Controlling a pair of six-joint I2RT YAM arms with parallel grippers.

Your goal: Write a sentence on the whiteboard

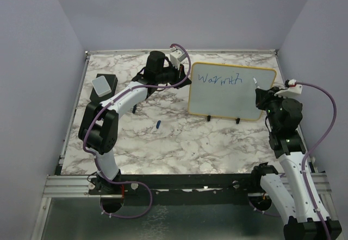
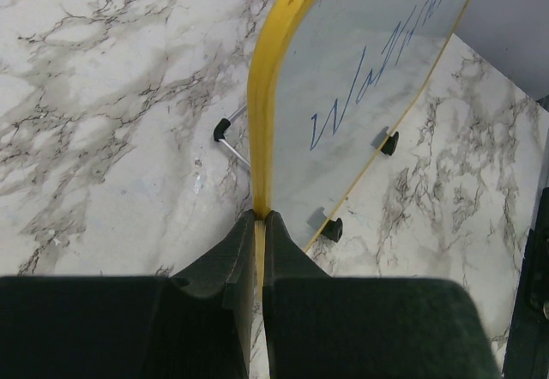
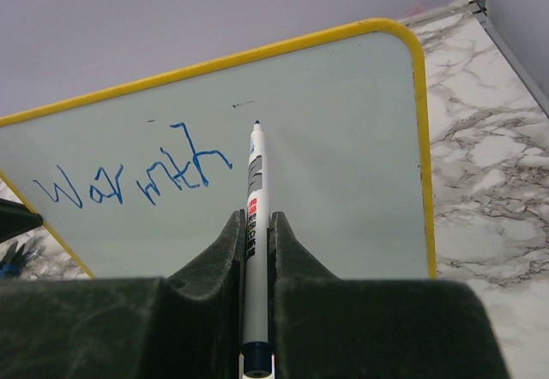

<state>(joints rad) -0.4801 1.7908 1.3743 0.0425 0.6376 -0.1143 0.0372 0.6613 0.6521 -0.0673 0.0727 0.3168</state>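
The whiteboard (image 1: pixel 231 90), white with a yellow frame and small black feet (image 1: pixel 237 121), stands upright on the marble table. One blue word, "Warmth" (image 1: pixel 218 80), is on its upper left; it also shows in the right wrist view (image 3: pixel 137 180) and in the left wrist view (image 2: pixel 377 79). My left gripper (image 2: pixel 258 218) is shut on the board's yellow left edge (image 2: pixel 266 113). My right gripper (image 3: pixel 256 218) is shut on a white marker (image 3: pixel 253 225), whose tip (image 3: pixel 256 123) points at the blank board surface right of the word.
A grey-topped black eraser block (image 1: pixel 103 86) lies at the table's far left. A small blue marker cap (image 1: pixel 157 124) lies on the marble in front of the board. Grey walls close in the table on three sides.
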